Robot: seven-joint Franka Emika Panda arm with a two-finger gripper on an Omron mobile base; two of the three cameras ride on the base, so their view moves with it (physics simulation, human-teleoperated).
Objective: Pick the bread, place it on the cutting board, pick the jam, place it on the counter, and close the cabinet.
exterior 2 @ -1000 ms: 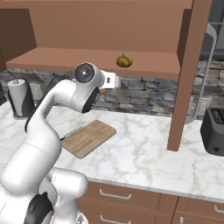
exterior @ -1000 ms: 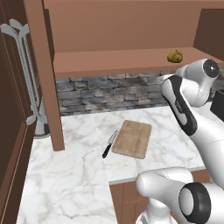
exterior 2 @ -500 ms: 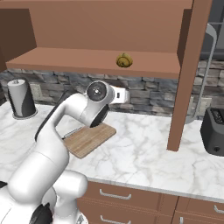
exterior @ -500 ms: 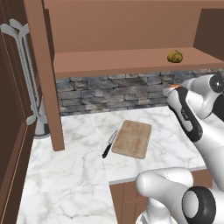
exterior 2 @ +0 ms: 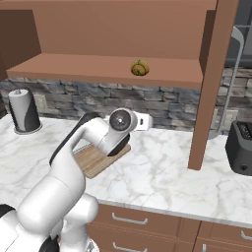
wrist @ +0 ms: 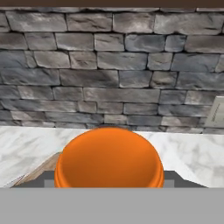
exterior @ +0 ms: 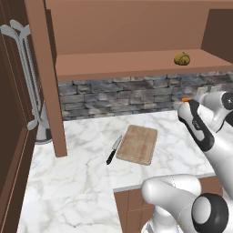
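An orange jam (wrist: 109,157) jar fills the lower middle of the hand view, and my gripper (wrist: 109,181) is shut on it, held in the air in front of the stone wall. From the left base, the gripper (exterior: 187,102) hangs above the counter (exterior: 73,182), right of the cutting board (exterior: 138,144), with a sliver of the jam (exterior: 185,98) showing. The bread (exterior: 182,58) lies on the shelf of the open cabinet (exterior: 127,63). In the right base view the bread (exterior 2: 140,68) lies above the gripper (exterior 2: 146,121), and the arm partly hides the cutting board (exterior 2: 92,161).
A black-handled knife (exterior: 113,150) lies left of the board. A paper towel roll (exterior 2: 23,110) stands at the far left and a dark toaster (exterior 2: 241,147) at the right. An open cabinet door (exterior 2: 211,83) juts out over the counter. A tall cupboard (exterior: 13,100) lines the left.
The arm has come down from shelf height toward the counter, with the jam still in the gripper. Bread and board have not moved.
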